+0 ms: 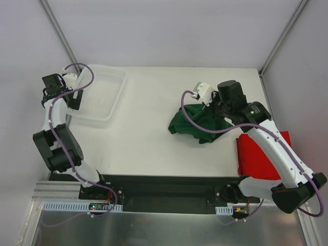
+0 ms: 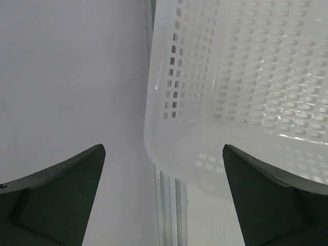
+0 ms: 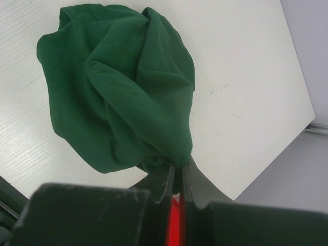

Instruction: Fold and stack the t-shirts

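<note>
The dark green t-shirt (image 1: 192, 123) lies bunched in a heap right of the table's middle. My right gripper (image 1: 215, 109) is shut on an edge of it. In the right wrist view the green t-shirt (image 3: 118, 87) spreads out from the pinched jaws of the right gripper (image 3: 179, 166). The red t-shirt (image 1: 253, 154) lies flat at the right edge, partly hidden under my right arm; a strip of the red t-shirt (image 3: 174, 225) shows between the fingers. My left gripper (image 1: 74, 98) hangs open and empty by the table's left edge, the left gripper (image 2: 164, 148) straddling nothing.
A white mesh basket (image 1: 100, 92) stands at the back left of the white table (image 1: 143, 143), its corner overhanging the left edge. The basket's wall (image 2: 256, 77) sits just ahead of the left fingers. Grey walls enclose the table.
</note>
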You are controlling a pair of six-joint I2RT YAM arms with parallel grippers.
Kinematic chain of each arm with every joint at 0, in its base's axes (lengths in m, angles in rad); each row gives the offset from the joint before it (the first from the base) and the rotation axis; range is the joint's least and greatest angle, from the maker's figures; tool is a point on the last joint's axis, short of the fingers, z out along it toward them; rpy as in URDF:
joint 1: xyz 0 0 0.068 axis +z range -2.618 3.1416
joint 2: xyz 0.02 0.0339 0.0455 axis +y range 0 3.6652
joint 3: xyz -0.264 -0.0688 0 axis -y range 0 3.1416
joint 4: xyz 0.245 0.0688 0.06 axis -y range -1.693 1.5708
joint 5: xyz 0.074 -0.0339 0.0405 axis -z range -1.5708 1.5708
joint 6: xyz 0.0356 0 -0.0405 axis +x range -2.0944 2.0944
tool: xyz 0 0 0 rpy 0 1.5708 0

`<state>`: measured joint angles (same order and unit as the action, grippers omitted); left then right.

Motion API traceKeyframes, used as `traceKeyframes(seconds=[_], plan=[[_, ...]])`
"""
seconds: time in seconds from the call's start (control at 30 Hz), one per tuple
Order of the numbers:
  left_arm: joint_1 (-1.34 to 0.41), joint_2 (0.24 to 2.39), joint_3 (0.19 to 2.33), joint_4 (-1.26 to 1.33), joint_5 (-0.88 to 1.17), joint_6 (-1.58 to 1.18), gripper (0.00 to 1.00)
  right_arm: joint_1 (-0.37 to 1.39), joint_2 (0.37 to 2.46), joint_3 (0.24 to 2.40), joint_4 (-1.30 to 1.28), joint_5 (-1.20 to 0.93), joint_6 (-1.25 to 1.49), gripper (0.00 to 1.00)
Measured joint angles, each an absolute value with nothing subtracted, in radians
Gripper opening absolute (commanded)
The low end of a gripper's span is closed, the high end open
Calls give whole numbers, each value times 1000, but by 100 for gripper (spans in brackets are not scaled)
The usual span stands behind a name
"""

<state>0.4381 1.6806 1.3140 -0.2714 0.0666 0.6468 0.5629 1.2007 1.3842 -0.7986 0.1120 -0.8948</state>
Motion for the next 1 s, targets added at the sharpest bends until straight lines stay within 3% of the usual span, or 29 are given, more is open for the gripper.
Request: traceKeyframes(seconds=[0.17,0.37,0.47,0.7,0.77,0.83,0.87,1.0], plan=[[377,1397,1187,-271,111,632,99,563,1200,1383,-798,104,-895,1],[131,1127,1040,-307,314,609,99,563,1203,1383,-798,96,-894,1],[104,1169,1023,-344,385,589,99,563,1203,1383,-798,91,-894,1],[106,1518,1059,-372,390,584,98,563,1203,1383,-799,89,-893,1],[106,1572,1078,-393,388,585,90,563,1203,1383,-799,89,-893,1],[106,1605,1111,-405,385,584,26,563,1203,1383,-799,89,-893,1],[106,1617,1127,-406,384,580,2,563,1203,1383,-799,89,-893,1],[113,1653,1204,-388,313,578,0,563,1203,1378,-799,89,-893,1]])
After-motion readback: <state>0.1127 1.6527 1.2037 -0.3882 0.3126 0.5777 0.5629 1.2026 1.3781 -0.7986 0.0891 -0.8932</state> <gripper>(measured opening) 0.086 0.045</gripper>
